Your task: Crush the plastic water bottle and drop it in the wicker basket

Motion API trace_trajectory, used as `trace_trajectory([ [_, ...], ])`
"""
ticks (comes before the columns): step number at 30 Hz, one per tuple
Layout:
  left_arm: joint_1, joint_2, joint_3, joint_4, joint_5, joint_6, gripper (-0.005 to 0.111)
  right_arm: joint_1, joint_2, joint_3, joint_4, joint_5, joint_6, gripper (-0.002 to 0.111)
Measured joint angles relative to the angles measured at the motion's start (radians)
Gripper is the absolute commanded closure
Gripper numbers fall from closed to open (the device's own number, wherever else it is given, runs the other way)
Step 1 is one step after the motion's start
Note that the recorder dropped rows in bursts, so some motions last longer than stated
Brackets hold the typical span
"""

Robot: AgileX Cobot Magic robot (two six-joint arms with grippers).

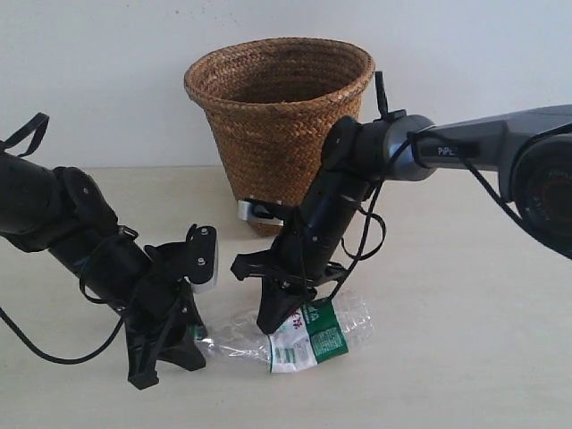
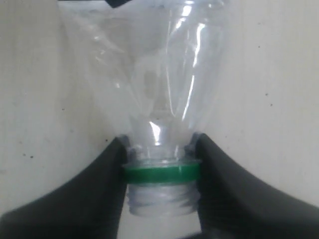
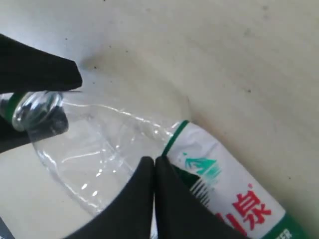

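Plastic water bottle (image 1: 308, 338) on tabletop (image 1: 465, 357); left gripper (image 2: 159, 152) pinches neck, right gripper (image 3: 154, 172) pressed together at label. I pin neck, press straight down.

Exterior view: off the arms, raised and in front, facing the back wall (image 1: 107, 54) and tipped slightly down across the worktop (image 1: 465, 357). Mid distance. It takes in the wicker basket (image 1: 277, 107) at the back and the plastic water bottle (image 1: 308, 335) in front.

Left wrist view: very near, looks along the left gripper (image 2: 159, 142) down onto the worktop. Bottle neck and shoulder fill the frame.

Right wrist view: near, steeply down past the right gripper (image 3: 153, 160) onto the bottle's label.

Shared: bottle and bare worktop appear in all three. Right wrist view also catches the left gripper's fingers (image 3: 35, 69) at the neck.
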Motion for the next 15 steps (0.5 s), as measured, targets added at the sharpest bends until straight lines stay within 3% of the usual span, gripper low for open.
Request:
trace_trajectory([
  [7,-0.002,0.000,0.000,-0.023,-0.017,0.000,0.102,0.002,-0.122,0.018,-0.091,-0.008,-0.026,0.108],
  [15,-0.002,0.000,0.000,-0.023,-0.020,0.000,0.102,0.002,-0.191,0.041,-0.050,0.003,-0.051,0.108],
])
